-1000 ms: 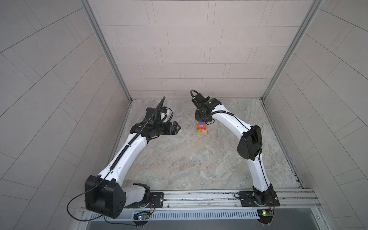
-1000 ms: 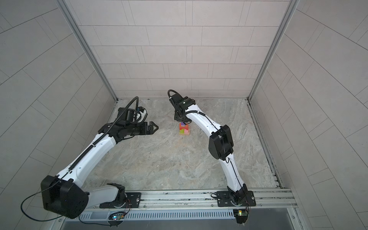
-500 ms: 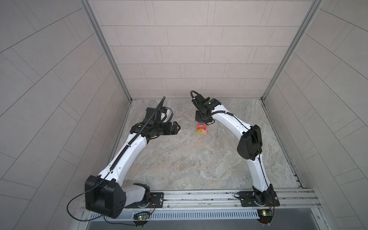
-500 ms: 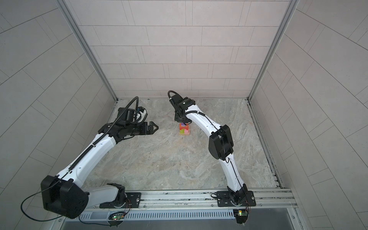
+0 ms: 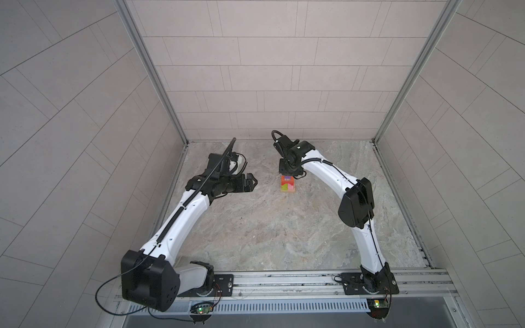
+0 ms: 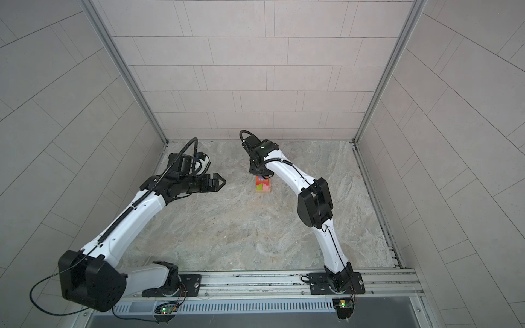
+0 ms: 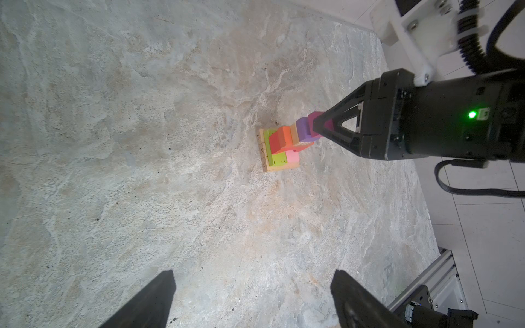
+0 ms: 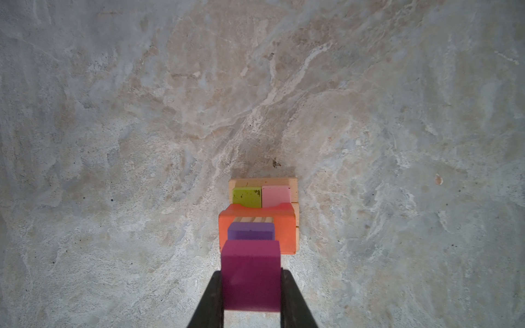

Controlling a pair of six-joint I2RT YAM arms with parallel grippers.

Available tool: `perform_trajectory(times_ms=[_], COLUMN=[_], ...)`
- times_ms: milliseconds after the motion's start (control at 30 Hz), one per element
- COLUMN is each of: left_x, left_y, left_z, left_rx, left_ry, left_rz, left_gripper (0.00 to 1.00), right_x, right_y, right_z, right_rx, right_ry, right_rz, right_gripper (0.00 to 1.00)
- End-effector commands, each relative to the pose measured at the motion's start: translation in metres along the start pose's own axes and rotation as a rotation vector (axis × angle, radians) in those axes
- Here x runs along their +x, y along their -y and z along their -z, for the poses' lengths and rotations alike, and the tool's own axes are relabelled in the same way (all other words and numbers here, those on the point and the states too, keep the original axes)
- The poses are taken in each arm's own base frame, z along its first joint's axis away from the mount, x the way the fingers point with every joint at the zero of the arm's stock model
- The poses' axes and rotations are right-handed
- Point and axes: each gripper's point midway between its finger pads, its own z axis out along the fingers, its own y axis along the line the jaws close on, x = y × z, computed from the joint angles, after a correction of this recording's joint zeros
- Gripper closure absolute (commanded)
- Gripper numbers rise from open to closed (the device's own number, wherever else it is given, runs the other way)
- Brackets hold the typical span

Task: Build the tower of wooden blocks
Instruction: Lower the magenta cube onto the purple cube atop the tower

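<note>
The tower point(image 5: 287, 187) point(image 6: 263, 186) stands on the stone floor at the back middle. From the floor up it has tan bars, a green block point(image 8: 246, 196) beside a pink block point(image 8: 276, 196), orange and red blocks point(image 7: 279, 140), a ridged tan piece, then a purple cube point(image 7: 304, 131). My right gripper point(image 5: 287, 176) point(image 8: 251, 274) points straight down and is shut on a magenta cube point(image 8: 250, 277) point(image 7: 314, 117), which meets the purple cube's top. My left gripper point(image 5: 253, 183) point(image 7: 252, 277) hovers open and empty, well to the left of the tower.
Tiled walls close in the floor at the left, back and right. An aluminium rail point(image 5: 284, 281) carrying both arm bases runs along the front edge. The right arm's elbow point(image 5: 355, 206) hangs over the floor to the right of the tower.
</note>
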Motion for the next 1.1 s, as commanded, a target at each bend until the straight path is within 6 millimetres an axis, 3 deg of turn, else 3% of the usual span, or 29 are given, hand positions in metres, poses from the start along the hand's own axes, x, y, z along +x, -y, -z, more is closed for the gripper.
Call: perform_trajectory(times_ms=[0, 1067], left_x=[0.001, 0.001], left_y=[0.001, 0.001], left_z=[0.003, 0.003], left_rx=[0.009, 0.007], left_ry=[0.008, 0.008], left_rz=[-0.001, -0.002], left_gripper=[0.07, 0.07], right_x=[0.006, 0.010], right_y=[0.008, 0.004], right_z=[-0.004, -0.015], right_rx=[0.035, 0.028], right_ry=[-0.020, -0.042], right_rz=[0.007, 0.017], right_gripper=[0.84, 0.84])
